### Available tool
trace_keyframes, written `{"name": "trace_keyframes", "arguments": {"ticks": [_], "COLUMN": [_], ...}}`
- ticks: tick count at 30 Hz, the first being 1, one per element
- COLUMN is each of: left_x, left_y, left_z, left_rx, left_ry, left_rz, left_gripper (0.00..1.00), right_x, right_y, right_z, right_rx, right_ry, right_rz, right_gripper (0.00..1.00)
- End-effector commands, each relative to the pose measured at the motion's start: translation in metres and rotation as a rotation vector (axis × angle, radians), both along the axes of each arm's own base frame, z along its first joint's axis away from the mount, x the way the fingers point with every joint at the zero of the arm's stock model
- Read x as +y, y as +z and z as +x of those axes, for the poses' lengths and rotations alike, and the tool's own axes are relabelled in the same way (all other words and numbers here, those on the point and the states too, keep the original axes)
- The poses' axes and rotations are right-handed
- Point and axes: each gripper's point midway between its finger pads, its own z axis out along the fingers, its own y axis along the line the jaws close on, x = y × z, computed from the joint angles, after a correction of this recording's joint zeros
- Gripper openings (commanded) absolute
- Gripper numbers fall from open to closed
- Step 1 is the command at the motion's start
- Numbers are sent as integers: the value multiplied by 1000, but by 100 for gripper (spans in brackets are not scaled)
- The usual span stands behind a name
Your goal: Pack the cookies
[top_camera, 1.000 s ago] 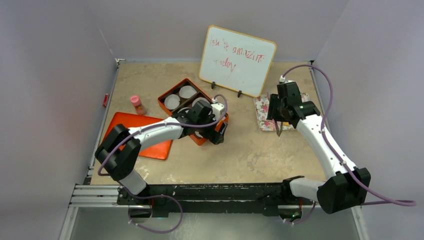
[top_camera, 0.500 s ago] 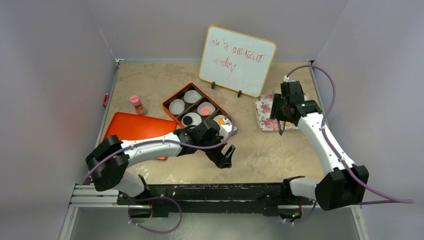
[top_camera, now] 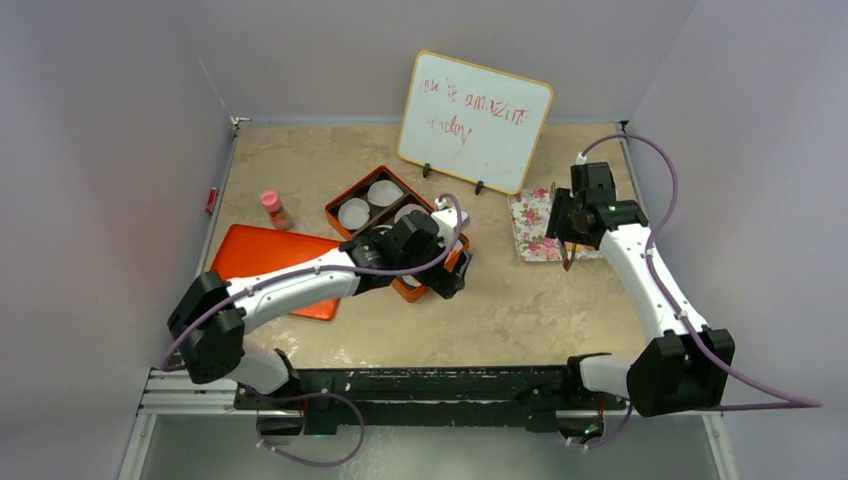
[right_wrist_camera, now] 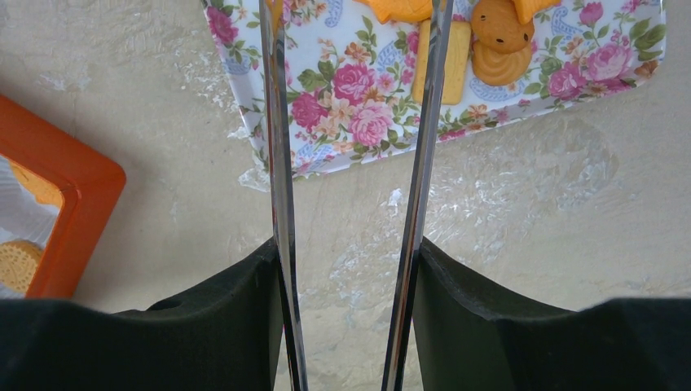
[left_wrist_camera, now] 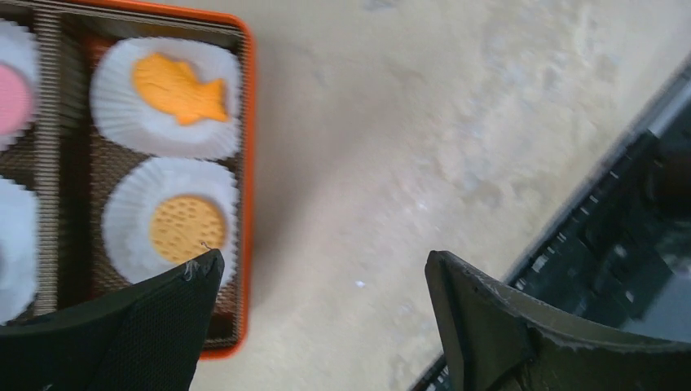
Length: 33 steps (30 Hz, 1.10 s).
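The orange box (top_camera: 350,186) holds white paper cups. In the left wrist view its near cups hold a fish-shaped orange cookie (left_wrist_camera: 178,88), a round orange cookie (left_wrist_camera: 188,228) and a pink cookie (left_wrist_camera: 12,98) at the frame edge. My left gripper (top_camera: 452,275) is open and empty beside the box's right corner, over bare table (left_wrist_camera: 322,261). My right gripper (top_camera: 567,225) is shut on metal tongs (right_wrist_camera: 277,122); their blades stand apart and reach over the floral plate (right_wrist_camera: 342,90). Several orange cookies (right_wrist_camera: 501,28) lie on the plate.
An orange lid (top_camera: 270,262) lies left of the box. A small pink bottle (top_camera: 274,209) stands behind it. A whiteboard (top_camera: 474,121) stands at the back. The black rail at the table's near edge (left_wrist_camera: 619,236) is well clear of my left gripper.
My left gripper swung out from over the box toward the near edge, then came back beside the box's right corner. My right gripper with the tongs drifted slightly right.
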Motion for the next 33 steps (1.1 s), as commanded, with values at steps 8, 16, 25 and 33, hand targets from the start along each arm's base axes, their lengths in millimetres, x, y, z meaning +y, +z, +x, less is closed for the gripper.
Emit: {"name": "trace_keyframes", "arguments": {"ticks": [8,16,25,33], "left_x": [-7,-26,-26,-14], "left_y": [-39,-40,-30,4], "left_z": [51,2,-47,-38], "left_rx": [-2,74,170,93], "left_ry": [22,-160,-276,-183], "left_rz": [122,39,-52,-92], "left_gripper": [92,90,89,90], "right_x": [-5,-8,-9,-10], "right_y": [0,-2,-8,-20], "right_z": [5,4,4,-2], "right_rx": [-14,-9,13,73], "right_ry": [-1,-5,-8,-19], "right_rz": [3,-1,6,20], "right_gripper": [55,55,55,55]}}
